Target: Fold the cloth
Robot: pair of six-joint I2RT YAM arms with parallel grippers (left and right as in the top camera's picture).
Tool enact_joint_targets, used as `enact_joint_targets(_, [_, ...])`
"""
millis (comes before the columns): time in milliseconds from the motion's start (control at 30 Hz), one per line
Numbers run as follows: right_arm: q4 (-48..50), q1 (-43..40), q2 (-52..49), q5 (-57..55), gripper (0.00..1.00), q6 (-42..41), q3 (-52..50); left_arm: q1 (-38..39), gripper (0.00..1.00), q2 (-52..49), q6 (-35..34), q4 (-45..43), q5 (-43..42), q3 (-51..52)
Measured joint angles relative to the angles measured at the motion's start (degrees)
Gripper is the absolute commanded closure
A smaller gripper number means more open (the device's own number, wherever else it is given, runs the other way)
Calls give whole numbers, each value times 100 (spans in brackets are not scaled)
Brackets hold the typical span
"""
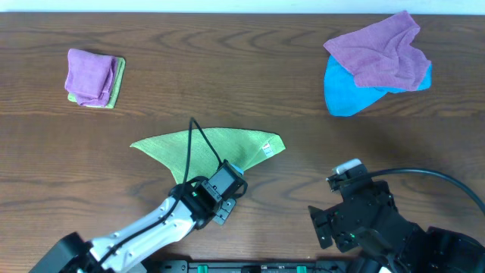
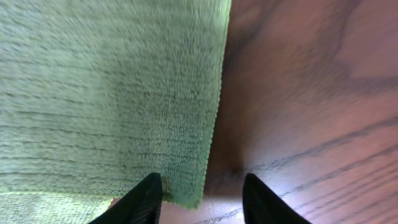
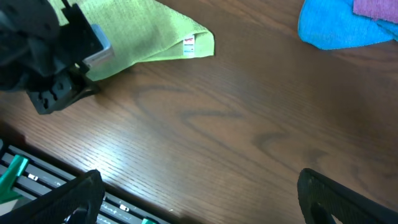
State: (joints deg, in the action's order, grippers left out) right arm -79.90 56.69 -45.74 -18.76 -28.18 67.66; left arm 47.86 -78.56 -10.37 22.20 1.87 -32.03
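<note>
The light yellow-green cloth [image 1: 204,148] lies in the middle of the table, folded over into a wide, pointed shape. Its white tag [image 1: 267,149] is at the right tip. My left gripper [image 1: 233,173] is down at the cloth's near edge. In the left wrist view a corner of the cloth [image 2: 106,93] lies between the fingers of the left gripper [image 2: 202,196]. The left finger touches the cloth and a gap shows beside the right finger. My right gripper [image 1: 327,199] hovers open over bare wood to the right, well apart from the cloth [image 3: 149,34].
A purple cloth [image 1: 383,49] lies over a bright blue cloth [image 1: 345,95] at the back right. A folded purple-on-green stack [image 1: 92,76] sits at the back left. A dark rail [image 3: 37,180] runs along the table's front edge.
</note>
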Motion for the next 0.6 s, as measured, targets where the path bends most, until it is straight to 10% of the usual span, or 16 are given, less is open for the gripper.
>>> enact_joint_targets(600, [13, 0, 0, 35, 1, 0, 0, 0, 92, -138, 83, -125, 122, -15])
